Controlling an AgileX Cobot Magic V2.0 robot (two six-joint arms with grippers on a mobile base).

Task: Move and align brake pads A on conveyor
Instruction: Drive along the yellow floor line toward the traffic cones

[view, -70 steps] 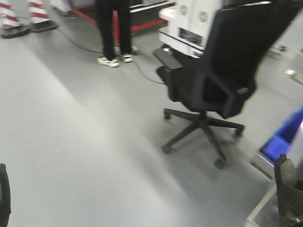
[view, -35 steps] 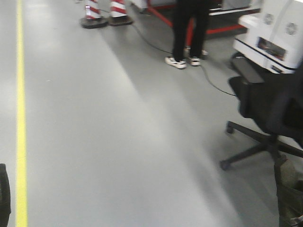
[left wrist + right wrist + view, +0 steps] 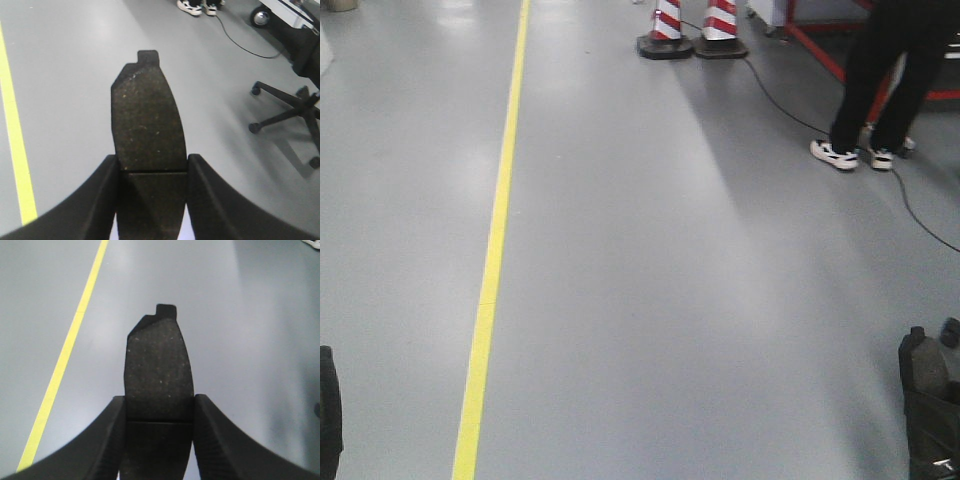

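Note:
My left gripper [image 3: 151, 167] is shut on a brake pad A [image 3: 146, 125], a dark curved pad with a cross groove, held above the grey floor. My right gripper [image 3: 159, 410] is shut on another brake pad A [image 3: 158, 370], also held above the floor. In the front view the right gripper with its pad [image 3: 928, 400] shows at the lower right edge, and a dark part of the left arm [image 3: 328, 410] shows at the lower left edge. The conveyor is out of view in all frames.
A yellow floor line [image 3: 495, 250] runs up the left. Two red-white cones [image 3: 692, 25] stand at the back. A person's legs [image 3: 880, 80] and a floor cable [image 3: 790, 105] are at the right. A black office chair [image 3: 295, 100] shows in the left wrist view.
The front view has swung left: the office chair and white machine have left the frame, the person and cones have shifted right, and the yellow line has come in. Both grippers stay shut on their pads.

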